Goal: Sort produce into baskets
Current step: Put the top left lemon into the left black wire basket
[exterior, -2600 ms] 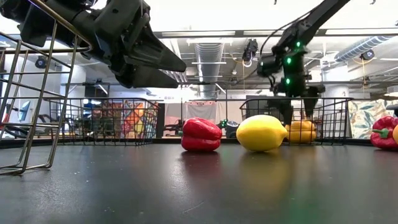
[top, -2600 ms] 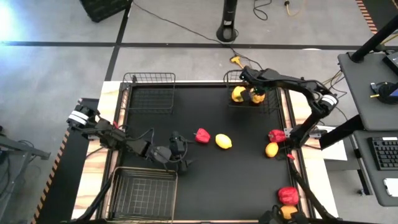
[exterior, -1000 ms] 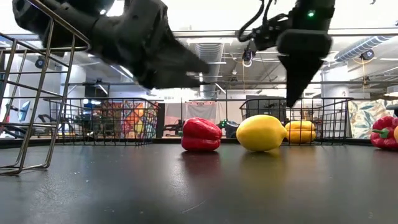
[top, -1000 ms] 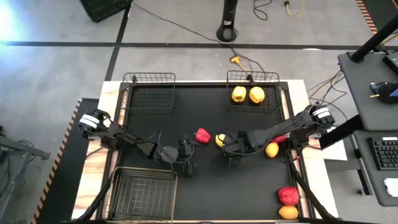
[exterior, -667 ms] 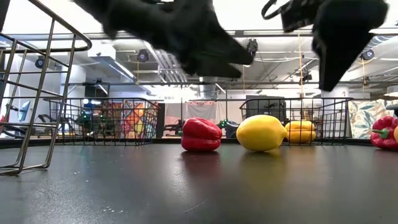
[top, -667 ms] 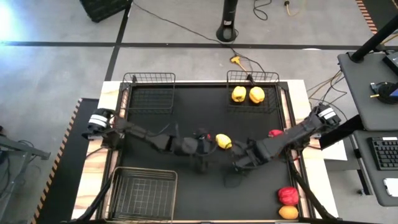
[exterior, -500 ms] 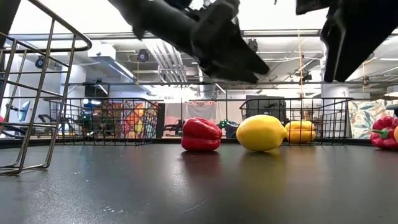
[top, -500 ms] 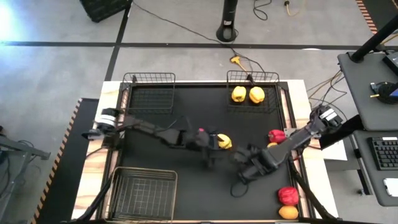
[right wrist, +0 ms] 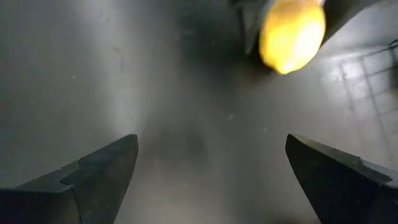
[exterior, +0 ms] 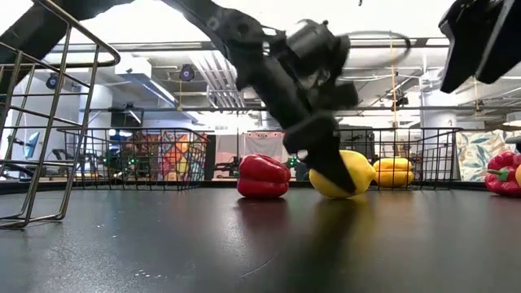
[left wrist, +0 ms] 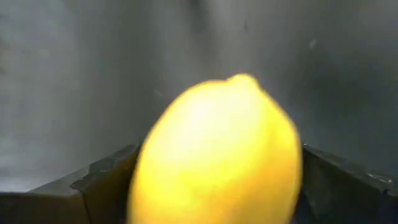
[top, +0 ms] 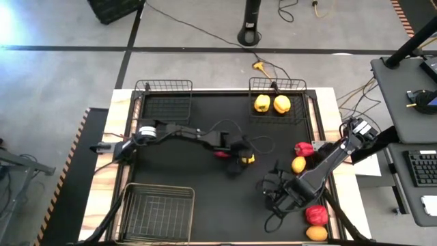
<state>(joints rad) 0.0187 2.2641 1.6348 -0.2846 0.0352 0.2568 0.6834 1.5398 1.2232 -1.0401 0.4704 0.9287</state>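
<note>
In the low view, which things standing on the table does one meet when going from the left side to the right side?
Near wire basket → red pepper → left gripper open around the lemon → yellow fruit in the far basket → red pepper at the edge.

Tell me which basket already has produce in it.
The far right basket: it holds two yellow pieces. The other two baskets hold none.

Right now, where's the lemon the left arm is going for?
The lemon sits mid-table in the high view, just right of a red pepper, with the open left gripper straddling it.
</note>
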